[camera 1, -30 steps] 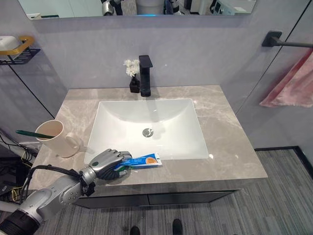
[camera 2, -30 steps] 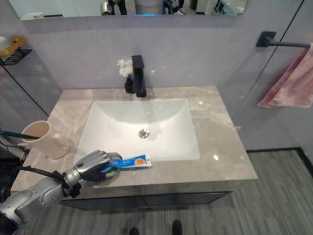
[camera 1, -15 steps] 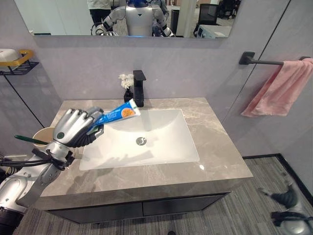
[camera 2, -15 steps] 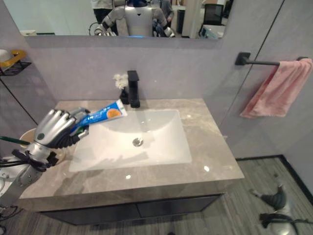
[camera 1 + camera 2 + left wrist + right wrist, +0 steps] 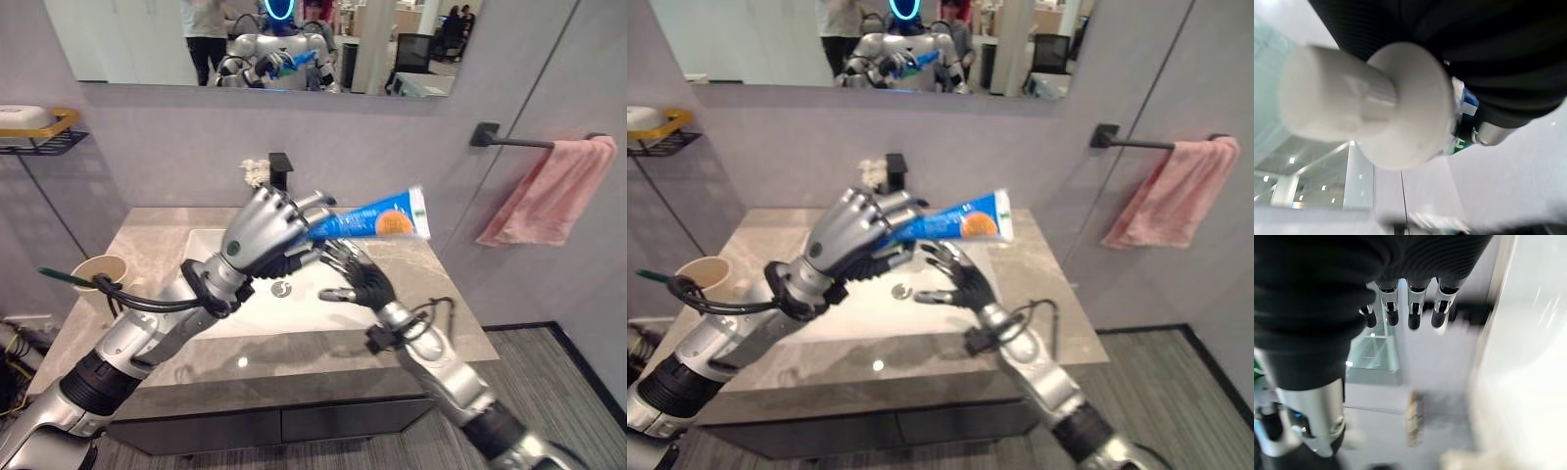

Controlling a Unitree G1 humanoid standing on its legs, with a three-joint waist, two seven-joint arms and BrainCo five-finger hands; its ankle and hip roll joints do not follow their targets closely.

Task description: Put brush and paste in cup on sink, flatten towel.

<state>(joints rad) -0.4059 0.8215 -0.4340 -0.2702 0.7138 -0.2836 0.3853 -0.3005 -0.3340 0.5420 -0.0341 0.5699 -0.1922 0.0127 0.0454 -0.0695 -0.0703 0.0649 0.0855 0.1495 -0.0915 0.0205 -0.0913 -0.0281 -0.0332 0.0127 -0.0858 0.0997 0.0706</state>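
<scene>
Blue toothpaste tube [image 5: 370, 219] is held raised above the white sink basin [image 5: 211, 245], clenched at its cap end in the left hand [image 5: 263, 235]. The right hand [image 5: 351, 277], fingers relaxed, is positioned just beneath. The tube is judged light, soft, glossy and slippery; gripping near the stiff cap is advised. The beige cup [image 5: 102, 275] with brush [image 5: 61, 277] stands far left on the marble table [image 5: 446, 304]; the pink towel [image 5: 549, 191] hangs bunched.

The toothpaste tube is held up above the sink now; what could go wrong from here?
The left hand grips the toothpaste tube near its cap end, so the long free end might swing or slip.

The open right hand sits just under the tube, so the hands may collide.

The cup with the toothbrush stands far left on the counter; a wide swing could knock it.
</scene>
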